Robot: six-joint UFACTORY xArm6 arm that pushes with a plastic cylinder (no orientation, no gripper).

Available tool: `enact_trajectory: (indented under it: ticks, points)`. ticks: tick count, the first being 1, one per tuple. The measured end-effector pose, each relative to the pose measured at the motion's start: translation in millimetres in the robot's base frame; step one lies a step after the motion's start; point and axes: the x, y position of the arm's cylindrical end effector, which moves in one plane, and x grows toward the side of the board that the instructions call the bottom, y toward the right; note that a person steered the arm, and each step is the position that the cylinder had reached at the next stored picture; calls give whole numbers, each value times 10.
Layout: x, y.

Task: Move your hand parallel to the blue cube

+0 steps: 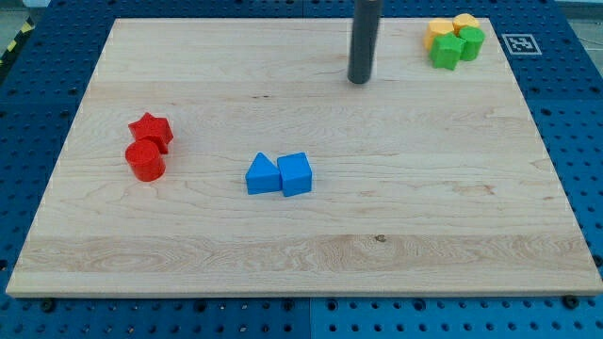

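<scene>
The blue cube sits near the board's middle, touching a blue triangular block on its left. My tip rests on the board near the view's top, above and to the right of the blue cube, well apart from it. The rod rises out of the view's top edge.
A red star block and a red cylinder sit together at the view's left. Two yellow blocks and two green blocks cluster at the top right corner of the wooden board.
</scene>
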Motion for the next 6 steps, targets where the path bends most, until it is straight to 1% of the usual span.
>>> enact_trajectory:
  ticks: [3,5,6]
  points:
    - [266,909]
    - [384,1013]
    - [574,1013]
